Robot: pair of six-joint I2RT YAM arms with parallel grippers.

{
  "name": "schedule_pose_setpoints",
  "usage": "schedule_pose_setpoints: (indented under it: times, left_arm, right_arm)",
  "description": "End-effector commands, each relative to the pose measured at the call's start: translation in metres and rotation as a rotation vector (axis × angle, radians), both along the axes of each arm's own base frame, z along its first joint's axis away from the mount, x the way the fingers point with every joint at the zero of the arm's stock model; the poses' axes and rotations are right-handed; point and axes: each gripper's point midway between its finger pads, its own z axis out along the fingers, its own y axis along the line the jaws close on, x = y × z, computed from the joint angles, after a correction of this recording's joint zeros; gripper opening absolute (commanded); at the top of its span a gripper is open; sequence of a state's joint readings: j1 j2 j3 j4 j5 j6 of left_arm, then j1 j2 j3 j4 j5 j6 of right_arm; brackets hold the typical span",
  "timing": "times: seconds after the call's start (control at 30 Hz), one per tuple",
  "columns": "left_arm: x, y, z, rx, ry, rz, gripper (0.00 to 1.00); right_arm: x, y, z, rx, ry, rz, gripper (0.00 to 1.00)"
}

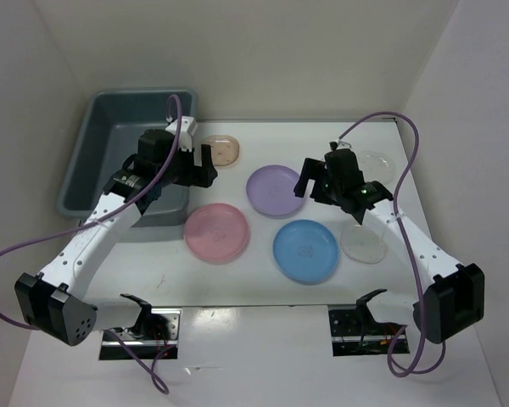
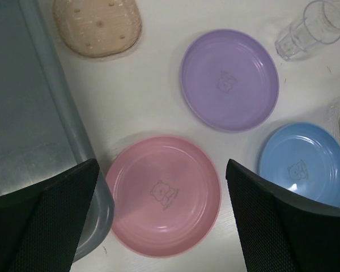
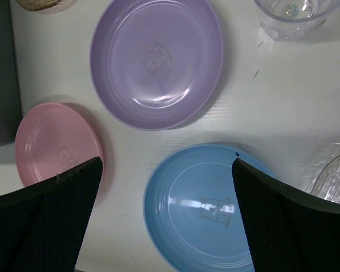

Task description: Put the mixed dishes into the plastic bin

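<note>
Seven dishes lie out on the table [image 1: 263, 292], none visible in the plastic bin [image 1: 110, 140], which sits far-left w/ its near part hidden under the left arm. The pink plate [image 1: 216, 231] lies just beside the bin's near-right corner, w/ the purple plate [image 1: 275, 188] farther back, the blue plate [image 1: 305, 251] to its right, the beige dish [image 1: 222, 151] far by the bin, two clear plates [image 1: 362, 243] at right, and a clear cup [image 2: 303, 28] beyond the purple one. The left gripper [image 1: 199, 168] hovers spread wide and empty, w/ pink framed below in its wrist view. The right gripper [image 1: 316, 182] is likewise agape, nothing held, over the purple/blue pair. Pink looks like the left's pick: it should probably pinch the rim, one finger inside, lift level, clear the bin's rolled rim, and release low. The table is smooth white, so plates may slide. Plain white walls enclose it, and purple cables [image 1: 407, 140] loop off both arms.
</note>
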State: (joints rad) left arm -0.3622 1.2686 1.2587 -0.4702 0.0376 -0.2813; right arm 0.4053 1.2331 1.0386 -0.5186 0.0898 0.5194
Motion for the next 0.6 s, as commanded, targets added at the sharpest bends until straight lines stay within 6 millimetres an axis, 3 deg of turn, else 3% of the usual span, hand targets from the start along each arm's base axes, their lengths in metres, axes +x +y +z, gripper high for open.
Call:
schedule_pose_setpoints:
  times: [0.0,0.07,0.17,0.23,0.33,0.37,0.43,0.47,0.5,0.57]
  left_arm:
    - [0.004,-0.009,0.026,-0.003,-0.112,-0.036,1.0]
    - [-0.001,-0.026,0.025,-0.033,-0.101,-0.109,1.0]
    - [-0.027,-0.058,0.015,-0.112,-0.041,-0.243,1.0]
    - [-0.04,-0.062,0.005,-0.166,0.016,-0.225,0.95]
    - [-0.058,-0.05,0.011,-0.269,0.054,-0.107,0.83]
    - [-0.072,-0.039,0.004,-0.293,0.063,-0.057,0.83]
    - [-0.081,-0.014,-0.009,-0.333,0.078,0.117,0.83]
    - [-0.095,-0.004,0.001,-0.44,0.074,0.201,0.8]
    - [-0.103,0.004,-0.021,-0.455,0.116,0.26,0.8]
    - [-0.115,0.015,-0.036,-0.53,0.172,0.378,0.8]
  right_arm:
    - [0.01,0.005,-0.005,0.019,-0.007,-0.013,1.0]
    - [0.014,0.004,-0.006,0.014,-0.012,-0.022,1.0]
    - [0.021,0.007,-0.008,0.015,-0.014,-0.022,1.0]
    - [0.022,0.009,-0.008,0.02,-0.011,-0.015,1.0]
    - [0.025,0.01,-0.006,0.021,-0.014,-0.015,1.0]
    - [0.024,0.012,-0.006,0.027,-0.012,-0.008,1.0]
    - [0.022,0.015,-0.006,0.034,-0.008,0.016,1.0]
    - [0.02,0.019,-0.006,0.048,-0.002,0.034,1.0]
    - [0.019,0.021,-0.005,0.055,0.002,0.044,1.0]
    - [0.02,0.021,-0.009,0.057,0.013,0.058,1.0]
